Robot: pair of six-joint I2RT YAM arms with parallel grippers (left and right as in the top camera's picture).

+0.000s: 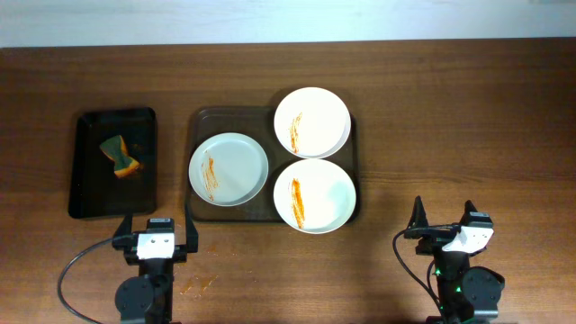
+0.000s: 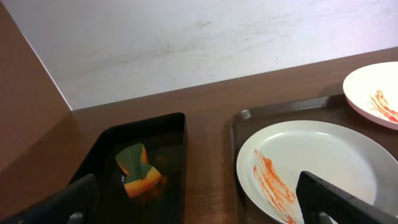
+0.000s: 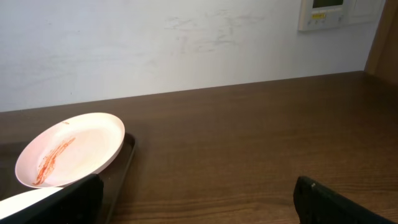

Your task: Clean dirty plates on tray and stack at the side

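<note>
Three white plates with orange-red sauce streaks lie on the brown tray (image 1: 205, 119): one at the left (image 1: 229, 169), one at the back right (image 1: 312, 121), one at the front right (image 1: 315, 195). The left plate (image 2: 323, 168) and the tray's rim (image 2: 239, 121) show in the left wrist view. The back right plate (image 3: 71, 149) shows in the right wrist view. My left gripper (image 1: 155, 234) is open and empty at the table's front, in front of the tray's left corner. My right gripper (image 1: 444, 222) is open and empty at the front right, apart from the tray.
A smaller black tray (image 1: 114, 162) stands left of the brown tray and holds a green and orange sponge (image 1: 120, 157), which also shows in the left wrist view (image 2: 140, 169). A small orange smear (image 1: 193, 285) marks the table near the left arm's base.
</note>
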